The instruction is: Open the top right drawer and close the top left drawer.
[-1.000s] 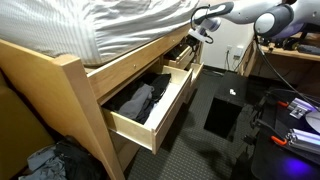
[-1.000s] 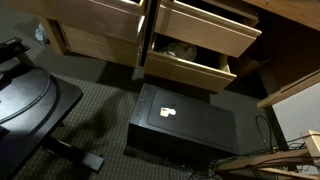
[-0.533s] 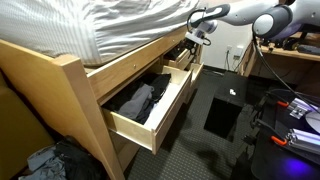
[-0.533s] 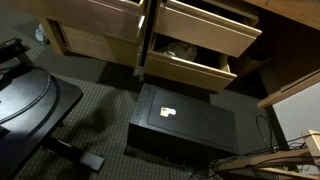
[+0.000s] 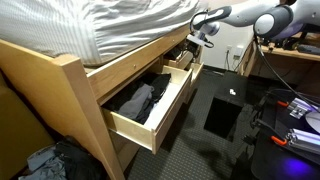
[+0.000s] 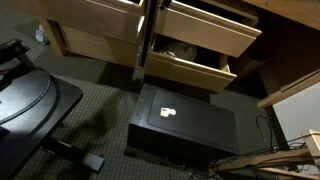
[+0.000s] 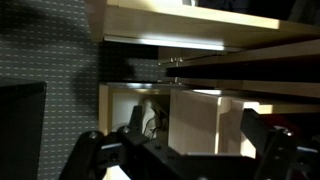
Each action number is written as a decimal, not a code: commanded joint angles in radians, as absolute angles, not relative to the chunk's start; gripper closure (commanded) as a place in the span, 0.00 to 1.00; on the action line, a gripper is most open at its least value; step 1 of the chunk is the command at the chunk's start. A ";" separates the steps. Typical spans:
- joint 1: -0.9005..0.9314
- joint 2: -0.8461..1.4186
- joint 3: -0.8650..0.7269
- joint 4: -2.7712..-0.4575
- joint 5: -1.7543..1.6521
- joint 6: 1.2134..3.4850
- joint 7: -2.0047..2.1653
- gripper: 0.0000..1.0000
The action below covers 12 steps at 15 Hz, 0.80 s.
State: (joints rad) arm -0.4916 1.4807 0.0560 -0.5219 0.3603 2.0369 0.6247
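Note:
In an exterior view the top left drawer (image 5: 152, 118) stands pulled far out, wide, with dark clothes (image 5: 138, 100) inside. Beyond it the top right drawer (image 5: 181, 60), smaller with orange-brown sides, is partly out. My gripper (image 5: 203, 37) hangs at that drawer's far front corner. In the wrist view the gripper (image 7: 190, 152) is open, its dark fingers spread wide on either side of a light pine panel (image 7: 195, 120); I cannot tell if they touch it. The arm is out of view in the exterior view that shows pine drawer fronts (image 6: 205, 25).
A black box (image 5: 225, 110) stands on the dark carpet in front of the drawers, also visible from above (image 6: 185, 122). A black table (image 6: 30, 100) is beside it. The striped mattress (image 5: 90, 25) overhangs the drawers. A cluttered desk (image 5: 290, 115) is nearby.
My gripper has shifted only slightly at the far drawer's front. The drawers have not visibly moved.

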 commanded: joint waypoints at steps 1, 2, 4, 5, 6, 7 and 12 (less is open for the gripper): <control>-0.504 1.481 0.061 -0.527 0.379 2.072 0.646 0.00; -0.498 1.481 0.054 -0.518 0.364 2.043 0.635 0.00; -0.499 1.480 0.054 -0.517 0.364 2.044 0.636 0.00; -0.498 1.480 0.054 -0.517 0.364 2.044 0.636 0.00; -0.494 1.480 0.049 -0.513 0.363 2.066 0.654 0.00; -0.495 1.480 0.049 -0.507 0.365 2.072 0.663 0.00; -0.494 1.475 0.018 -0.505 0.334 2.097 0.703 0.00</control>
